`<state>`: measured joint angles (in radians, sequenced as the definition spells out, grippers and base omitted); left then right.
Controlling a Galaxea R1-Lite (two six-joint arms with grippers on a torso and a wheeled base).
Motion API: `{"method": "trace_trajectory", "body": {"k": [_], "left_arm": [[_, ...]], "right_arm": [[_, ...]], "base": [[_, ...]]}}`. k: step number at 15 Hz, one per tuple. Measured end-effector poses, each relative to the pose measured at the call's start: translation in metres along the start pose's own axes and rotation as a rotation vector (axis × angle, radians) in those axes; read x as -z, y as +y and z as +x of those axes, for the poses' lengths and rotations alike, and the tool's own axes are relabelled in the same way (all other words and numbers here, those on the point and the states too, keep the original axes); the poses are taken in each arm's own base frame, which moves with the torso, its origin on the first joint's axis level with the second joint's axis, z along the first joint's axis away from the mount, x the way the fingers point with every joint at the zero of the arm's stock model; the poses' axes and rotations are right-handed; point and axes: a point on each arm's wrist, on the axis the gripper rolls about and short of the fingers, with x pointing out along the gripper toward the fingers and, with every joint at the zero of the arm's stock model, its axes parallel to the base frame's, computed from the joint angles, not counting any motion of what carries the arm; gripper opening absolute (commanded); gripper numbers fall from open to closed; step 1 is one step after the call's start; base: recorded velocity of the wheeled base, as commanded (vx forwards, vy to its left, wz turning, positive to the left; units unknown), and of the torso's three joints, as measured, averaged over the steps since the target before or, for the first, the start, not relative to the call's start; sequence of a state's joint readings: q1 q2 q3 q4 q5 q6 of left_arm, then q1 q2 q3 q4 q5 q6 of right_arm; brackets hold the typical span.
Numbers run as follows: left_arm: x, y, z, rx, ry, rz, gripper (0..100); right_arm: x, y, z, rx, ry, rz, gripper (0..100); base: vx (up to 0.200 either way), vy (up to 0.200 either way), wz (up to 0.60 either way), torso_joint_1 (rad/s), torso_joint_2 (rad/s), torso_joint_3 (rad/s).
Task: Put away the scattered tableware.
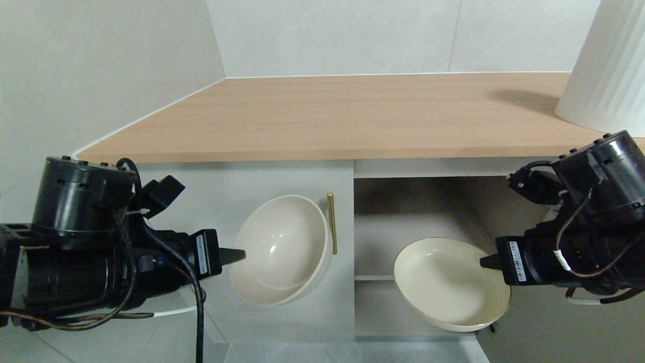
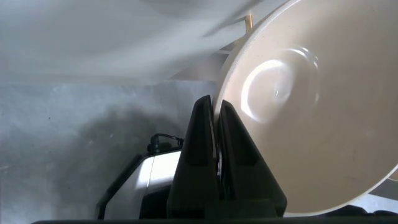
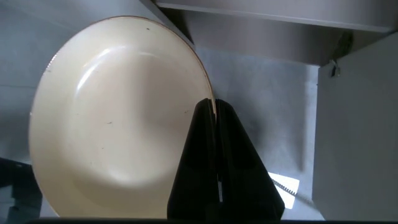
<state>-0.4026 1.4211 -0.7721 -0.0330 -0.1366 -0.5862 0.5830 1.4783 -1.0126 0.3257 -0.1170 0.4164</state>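
My left gripper (image 1: pixel 241 255) is shut on the rim of a cream bowl (image 1: pixel 282 249), held tilted in front of the closed cabinet door (image 1: pixel 242 186). In the left wrist view its fingers (image 2: pixel 214 115) pinch the bowl (image 2: pixel 305 99) by the edge. Another cream bowl (image 1: pixel 448 282) hangs tilted before the open cabinet compartment (image 1: pixel 383 242), with my right gripper (image 1: pixel 485 262) shut on its rim. The right wrist view shows this bowl (image 3: pixel 118 112) clamped between that gripper's fingers (image 3: pixel 214 115).
A wooden countertop (image 1: pixel 352 116) runs above the cabinet, with a white ribbed object (image 1: pixel 604 70) at its right end. The closed door has a brass handle (image 1: pixel 331 222). A shelf edge (image 1: pixel 373 277) crosses the open compartment. Tiled walls close the left and back.
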Motion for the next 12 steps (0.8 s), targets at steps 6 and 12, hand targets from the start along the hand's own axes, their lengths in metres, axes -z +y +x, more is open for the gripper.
{"method": "trace_trajectory", "body": {"k": [6, 12], "left_arm": [[0.01, -0.001, 0.004, 0.001, 0.043, 0.075, 0], [0.016, 0.001, 0.01, -0.013, 0.082, 0.08, 0]], "right_arm": [[0.001, 0.001, 0.047, 0.04, 0.061, -0.003, 0], [0.007, -0.009, 0.123, 0.108, 0.068, 0.036, 0]], "base": [[0.0, 0.0, 0.0, 0.0, 0.0, 0.0], [0.0, 0.0, 0.0, 0.0, 0.0, 0.0]]}}
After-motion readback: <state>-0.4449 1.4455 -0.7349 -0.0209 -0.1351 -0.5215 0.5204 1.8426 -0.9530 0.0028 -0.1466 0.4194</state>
